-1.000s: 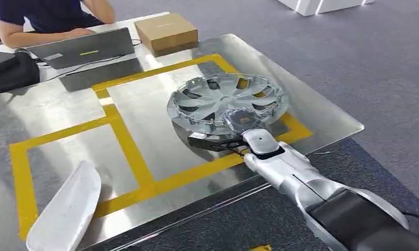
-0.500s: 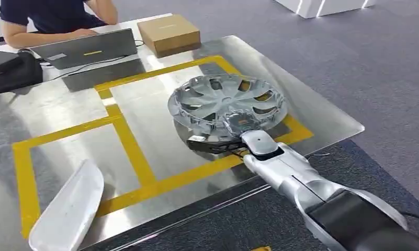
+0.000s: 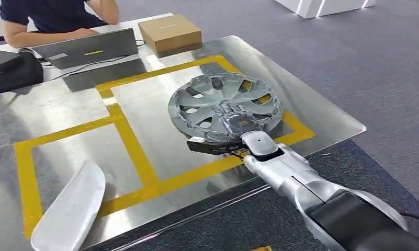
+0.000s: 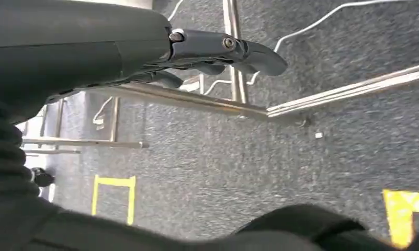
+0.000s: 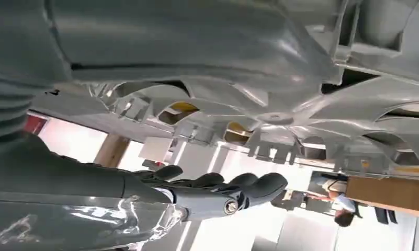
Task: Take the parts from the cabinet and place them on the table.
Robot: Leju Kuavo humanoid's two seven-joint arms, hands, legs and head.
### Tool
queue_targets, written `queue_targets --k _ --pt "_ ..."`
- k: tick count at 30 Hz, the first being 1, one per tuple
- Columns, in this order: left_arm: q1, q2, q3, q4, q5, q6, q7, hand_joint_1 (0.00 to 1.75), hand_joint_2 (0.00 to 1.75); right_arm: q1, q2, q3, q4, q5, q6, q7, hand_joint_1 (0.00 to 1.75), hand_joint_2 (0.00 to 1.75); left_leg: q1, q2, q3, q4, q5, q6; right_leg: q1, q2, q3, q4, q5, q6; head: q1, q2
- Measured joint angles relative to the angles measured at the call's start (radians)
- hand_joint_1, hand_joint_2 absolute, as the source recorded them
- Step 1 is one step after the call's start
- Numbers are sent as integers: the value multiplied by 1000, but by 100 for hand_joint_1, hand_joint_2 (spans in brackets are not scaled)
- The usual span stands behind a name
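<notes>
Wheel cover (image 3: pixel 225 107): round, silver-grey moulded plastic with curved spokes and slotted openings, ribbed and clipped on its underside (image 5: pixel 280 104). It lies over the right-hand yellow-taped square of the table (image 3: pixel 66 104), the right hand open at its near rim, fingers stretched out above it. Against the picture a second ago it sits lower and flatter.

White part (image 3: pixel 71 209): long, smooth, rounded panel at the table's near left edge.

Left hand (image 4: pixel 217 49): hangs over the floor, fingers loosely curled, holding nothing.

Table: brushed reflective metal sheet marked with yellow tape (image 3: pixel 128 151).

Also on the table: grey laptop (image 3: pixel 84 49), brown cardboard box (image 3: pixel 169 32), black bag (image 3: pixel 11 70). A person (image 3: pixel 55 18) sits at the far side.

Floor: grey carpet (image 3: pixel 364 63).
</notes>
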Motion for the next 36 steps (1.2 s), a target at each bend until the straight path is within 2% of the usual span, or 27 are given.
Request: queue_targets --k 4,10,13,14,15,16,18,19,20,21,23,24,25,26,28,29,30,31,33,34,35,36 --pt "7 3 -1 0 -3 0 1 0 0 0 1 0 0 1 0 0 0 0 0 0 0 0 0 0 0 0 0 0 0 0 0 0" --pt "17 9 -1 0 2 3 3 0 0 3 8 0 -6 3 -2 -18 0 0 -4 0 -3 9 -7 12 -5 1 1 -3 0 6 0 0" --pt "18 11 -1 0 2 7 2 0 0 4 13 0 -16 6 -2 -22 0 0 -6 0 -2 6 -8 21 -5 1 7 -13 2 15 -1 0" --pt "18 10 -1 0 2 9 2 0 0 6 13 0 -22 6 -3 -23 0 0 6 2 11 -13 -1 27 -2 0 3 -10 -5 20 0 0" --pt "18 10 -1 0 2 9 1 0 0 5 13 0 -25 6 -4 -23 0 0 7 3 17 -15 -3 30 0 -2 -6 14 -22 22 4 0" --pt "18 11 -1 0 2 10 0 0 0 2 13 0 -25 6 -4 -24 0 0 8 3 18 -15 -4 32 0 -2 -34 79 -55 23 6 0" --pt "18 11 -1 0 2 10 0 0 0 9 13 0 -25 6 -4 -24 0 0 8 3 20 -14 -7 35 -3 -3 -119 243 -122 26 4 0" --pt "19 11 -1 0 2 10 0 0 0 15 13 0 -25 6 -4 -24 0 0 8 3 20 -13 -10 35 -3 -3 -159 307 -132 28 5 0" --pt "21 11 -1 0 2 10 0 0 0 19 12 0 -25 6 -4 -24 0 0 9 1 23 -12 -13 33 -4 -3 -172 312 -113 30 5 0" --pt "23 10 -1 0 2 10 0 0 0 21 12 0 -25 6 -4 -24 0 0 10 1 28 -11 -17 30 -5 -3 -160 272 -70 31 5 0" --pt "23 9 -1 0 2 10 0 0 0 19 12 0 -25 6 -5 -24 0 0 15 0 37 0 -25 19 -7 -5 -86 96 40 34 5 0" --pt "23 10 -1 0 2 10 0 0 0 19 12 0 -25 6 -5 -25 0 0 14 0 35 6 -32 12 -8 -7 -60 38 47 38 5 0" --pt "20 11 -1 2 2 11 0 0 0 18 12 0 -25 6 -5 -26 0 0 9 0 26 11 -34 7 -2 -3 -41 35 42 32 8 0" --pt "21 11 -1 2 0 11 0 0 0 21 12 0 -26 6 -6 -27 0 0 8 -1 24 16 -29 2 -5 -3 -48 24 40 23 5 0" --pt "24 12 -1 2 0 11 -2 0 0 26 13 0 -26 5 -9 -29 0 0 10 -1 20 17 -26 -3 -1 1 -55 29 37 13 2 0" --pt "24 12 -1 2 -2 11 -2 0 0 27 13 0 -26 5 -9 -31 0 0 10 -1 17 19 -34 -8 -8 0 -57 24 40 3 3 0" --pt "23 12 -1 2 -4 11 -2 0 0 27 13 0 -26 5 -10 -31 0 0 11 2 11 33 -55 -15 -8 0 -57 23 43 -8 2 0" --pt "22 12 -1 2 -5 11 -3 0 0 27 13 0 -27 5 -11 -32 0 0 12 3 -5 78 -94 -21 -9 -1 -59 22 45 -14 -1 0" --pt "21 11 -1 2 -6 11 -3 0 0 30 13 0 -27 5 -15 -33 0 0 15 3 -70 241 -180 -28 -8 -3 -67 22 50 -21 -2 0" --pt "21 10 -2 2 -6 11 -3 0 0 34 13 0 -27 5 -15 -33 0 0 15 3 -96 308 -206 -29 -7 -5 -72 22 54 -23 -2 0" --pt "22 10 -2 2 -6 11 -3 0 0 37 13 0 -27 5 -15 -33 0 0 16 3 -101 329 -205 -28 -6 -5 -77 22 58 -25 -2 0" --pt "21 10 -2 2 -6 11 -3 0 0 39 13 0 -27 5 -16 -33 0 0 16 3 -86 308 -182 -27 -6 -5 -82 22 64 -24 -2 0"
